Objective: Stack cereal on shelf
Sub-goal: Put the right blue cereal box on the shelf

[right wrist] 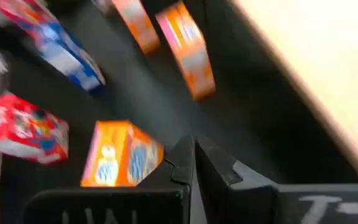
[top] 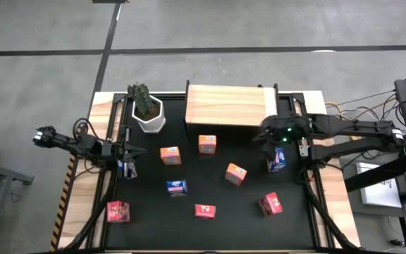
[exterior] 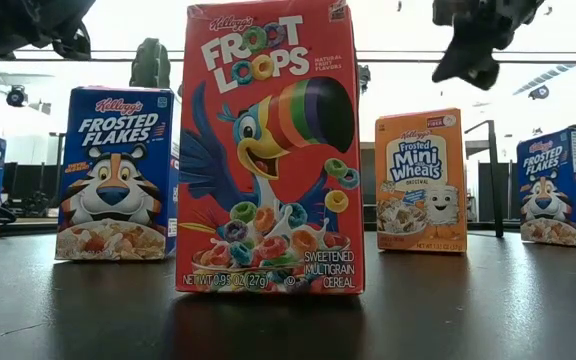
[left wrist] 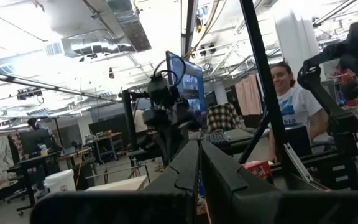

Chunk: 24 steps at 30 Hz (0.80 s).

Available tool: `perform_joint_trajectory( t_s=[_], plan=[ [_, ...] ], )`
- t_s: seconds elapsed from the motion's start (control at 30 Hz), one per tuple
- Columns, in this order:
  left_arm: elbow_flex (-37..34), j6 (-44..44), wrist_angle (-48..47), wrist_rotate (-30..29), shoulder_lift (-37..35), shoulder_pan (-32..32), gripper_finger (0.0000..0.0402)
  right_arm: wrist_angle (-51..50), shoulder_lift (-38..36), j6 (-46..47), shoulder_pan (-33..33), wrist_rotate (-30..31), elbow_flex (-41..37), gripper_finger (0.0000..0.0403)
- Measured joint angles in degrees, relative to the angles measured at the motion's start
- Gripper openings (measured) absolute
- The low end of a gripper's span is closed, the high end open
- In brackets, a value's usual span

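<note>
The left hand (top: 134,152) rests at the left edge of the black mat (top: 189,226), fingers closed together and holding nothing, with a blue box (top: 127,168) just beside it. This arm appears parked: its wrist view looks level into the room, not down at the work.

Near the back left corner stands the white plant pot (top: 149,116), which is no part of the task. At the front left lies a red box (top: 118,211).

Across the middle of the mat the cereal stands scattered and well apart — two orange boxes (top: 170,155) (top: 206,144) nearer the shelf, a second blue box (top: 177,187) and a second red box (top: 204,210) toward the front, and a third orange box (top: 235,173) to their right. The spacing leaves room for fingers to come down on either side of each box. In the low view the boxes that show stand upright, faces toward the camera.

The shelf (top: 228,106) sits at the back centre, its wooden top bare; no box is on it, so stacking has not begun.

The right hand (top: 266,135) hovers above the mat just off the shelf's right front corner, fingers closed together and empty. Its wrist view looks down on the orange boxes, which suggests it is positioned to select one. It must open before any pick. A third blue box (top: 276,161) stands near it, and a third red box (top: 271,204) sits at the front right.
</note>
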Motion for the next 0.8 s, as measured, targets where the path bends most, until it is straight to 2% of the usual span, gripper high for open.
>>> perform_joint_trajectory(
  t_s=[0.23, 0.37, 0.47, 0.6, 0.8],
  plan=[
    [0.0, -0.06, -0.02, 0.0, 0.03, 0.0, 0.0, -27.91, 4.42, 21.05, 0.56, -0.03, 8.9, 0.0009],
    [0.0, -0.48, -0.02, 0.0, 0.03, 0.01, 0.0, -36.42, 5.3, 31.36, 0.56, -0.03, 11.2, 0.001],
    [0.0, -0.48, 0.0, 0.0, 0.01, 0.02, 0.0, -38.07, 5.88, 35.59, 0.56, -0.52, 11.34, 0.0022],
    [0.0, -0.87, 0.0, 0.0, 0.01, 0.0, 0.0, -38.27, 6.21, 36.85, 0.56, -0.51, 10.0, 0.0069],
    [0.0, -1.51, 0.0, 0.0, 0.01, 0.01, 0.0, -38.19, 7.63, 38.5, 0.56, -0.45, 7.97, 0.0172]
  ],
)
